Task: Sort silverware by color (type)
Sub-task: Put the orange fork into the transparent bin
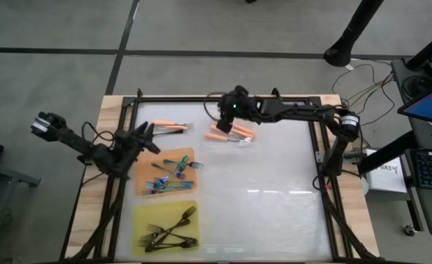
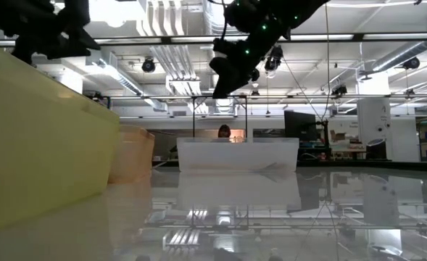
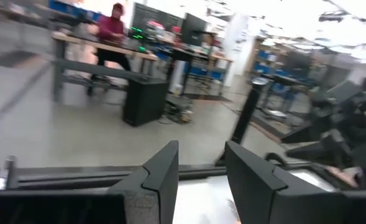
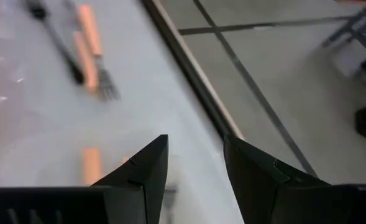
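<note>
High view: right hand [image 1: 229, 125] over orange forks [image 1: 229, 133]

Bright, even light falls from ceiling lamps [image 2: 148, 65] overhead — the white table [image 1: 274, 213] throws back a short glare streak and mirrors the room in the low view. Shadows beneath the lamps are faint. The left wrist view is smeared with blur; the orange forks [image 4: 89, 46] look soft — out of focus.

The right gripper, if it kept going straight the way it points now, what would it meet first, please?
Probably the white tabletop just inside the table's wooden edge; the right gripper stands open and empty, with orange-handled forks off to the side, though depth is unclear.
</note>
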You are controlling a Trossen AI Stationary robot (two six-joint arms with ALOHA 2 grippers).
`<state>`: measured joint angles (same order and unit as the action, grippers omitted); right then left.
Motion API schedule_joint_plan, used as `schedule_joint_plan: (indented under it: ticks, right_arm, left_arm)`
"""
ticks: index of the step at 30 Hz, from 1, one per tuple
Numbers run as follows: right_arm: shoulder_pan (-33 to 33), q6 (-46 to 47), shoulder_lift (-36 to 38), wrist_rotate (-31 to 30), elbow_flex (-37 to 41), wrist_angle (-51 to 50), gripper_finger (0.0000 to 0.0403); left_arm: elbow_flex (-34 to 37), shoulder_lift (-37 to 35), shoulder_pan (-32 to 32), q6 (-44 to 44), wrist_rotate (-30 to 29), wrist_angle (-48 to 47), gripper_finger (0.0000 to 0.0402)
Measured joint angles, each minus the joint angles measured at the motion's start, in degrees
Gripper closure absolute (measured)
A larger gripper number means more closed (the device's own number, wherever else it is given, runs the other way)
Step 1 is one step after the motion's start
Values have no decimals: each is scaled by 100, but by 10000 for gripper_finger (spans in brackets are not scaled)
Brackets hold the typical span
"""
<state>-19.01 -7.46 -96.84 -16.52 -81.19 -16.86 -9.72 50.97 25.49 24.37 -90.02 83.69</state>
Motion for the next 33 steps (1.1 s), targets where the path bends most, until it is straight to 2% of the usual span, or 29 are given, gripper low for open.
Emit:
schedule_joint_plan:
  ticks: [3,5,7,12,14,16,19,20,23,25,27,29,33]
  right_arm:
    - [-215,204,0,-2,0,-2,255]
    - [-344,362,0,3,0,0,255]
    - [-453,501,0,1,8,0,255]
    - [-590,800,2,1,113,-22,255]
    - [-590,880,2,7,160,-73,255]
    - [-587,900,2,16,198,-166,255]
    - [-590,900,2,16,247,-340,255]
    - [-590,899,2,14,261,-387,255]
    - [-593,801,-38,16,280,-426,255]
    - [-614,614,-100,16,280,-416,255]
    - [-626,410,-176,15,280,-386,255]
    - [-633,192,-250,6,280,-386,255]
    - [-653,-9,-398,1,282,-372,255]
  left_arm:
    - [0,163,-407,-231,76,-255,290]
    - [0,318,-676,-639,334,-568,290]
    - [0,507,-959,-1204,879,-915,290]
    - [-207,1047,-1735,-2603,3011,-1687,290]
    - [-432,1264,-1993,-2781,3485,-2009,290]
    - [-708,1409,-2217,-2810,3632,-2507,290]
    - [-1308,1446,-2641,-3074,3960,-4233,290]
    - [-1566,1423,-2840,-3402,4266,-5186,290]
    - [-2498,1472,-3578,-4442,5732,-8243,290]
    - [-3027,1675,-3970,-4548,6345,-9721,292]
    - [-3375,1850,-4177,-4208,6625,-10748,298]
    - [-3704,1995,-4345,-3664,7019,-11335,303]
    - [-4119,2286,-4824,-2706,8259,-12296,311]
